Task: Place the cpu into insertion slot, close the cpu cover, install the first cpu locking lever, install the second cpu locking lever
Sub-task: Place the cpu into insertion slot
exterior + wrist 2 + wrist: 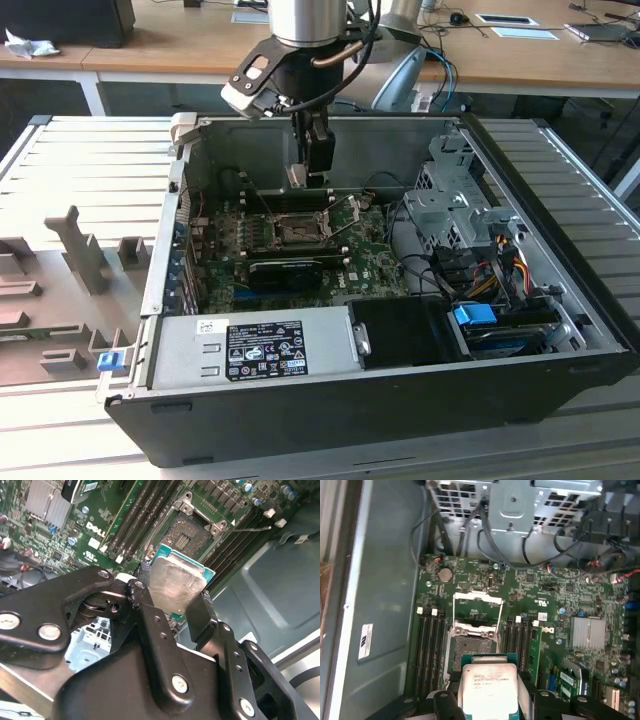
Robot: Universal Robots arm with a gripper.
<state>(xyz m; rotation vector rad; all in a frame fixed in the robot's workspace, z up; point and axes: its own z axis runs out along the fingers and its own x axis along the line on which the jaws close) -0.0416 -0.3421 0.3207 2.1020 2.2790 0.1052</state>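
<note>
gripper (170, 594) clamped on cpu (176, 582), just above bare insertion slot (187, 535), cpu cover (477, 596) raised, green motherboard (545, 582) around

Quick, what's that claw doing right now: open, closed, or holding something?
Gripper: closed on the cpu, which it holds in the air, not yet in the insertion slot.

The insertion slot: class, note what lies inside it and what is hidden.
Nothing sits inside the insertion slot: its dark centre is bare. The gripper holds the cpu clear of it. In the first wrist view the cpu hides part of the slot.
</note>
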